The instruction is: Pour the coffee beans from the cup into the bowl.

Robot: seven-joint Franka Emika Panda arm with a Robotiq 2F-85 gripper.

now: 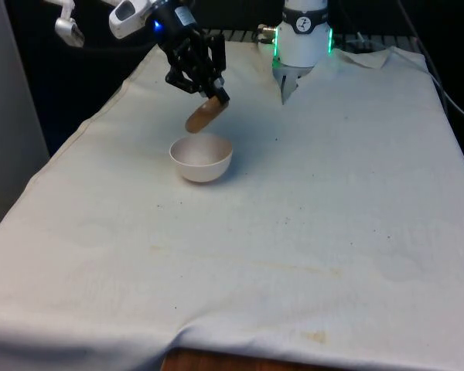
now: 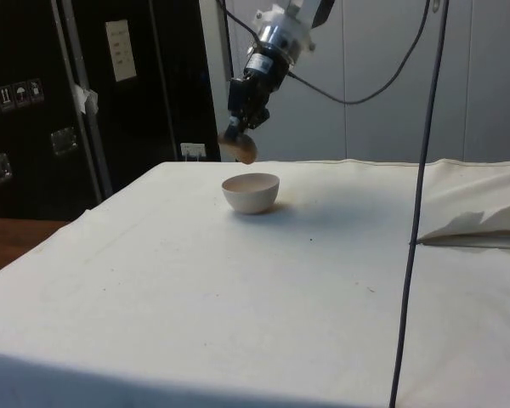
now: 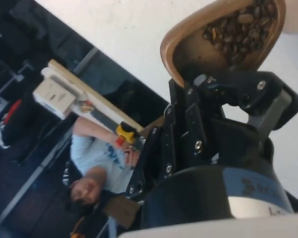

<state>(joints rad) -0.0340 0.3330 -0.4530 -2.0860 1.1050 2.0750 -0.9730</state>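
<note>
One camera looks down the length of the table (image 1: 294, 255) at me from its near end, with the bowl (image 1: 202, 158) well up the cloth, towards the front view's left. A second sits low at the table's side, facing across it to dark cabinets (image 2: 85, 102), and catches the same bowl (image 2: 252, 191) and my claw (image 2: 238, 140) above it. The third rides my wrist, close behind the fingers (image 3: 188, 124), looking past them into the cup (image 3: 223, 34).
</note>
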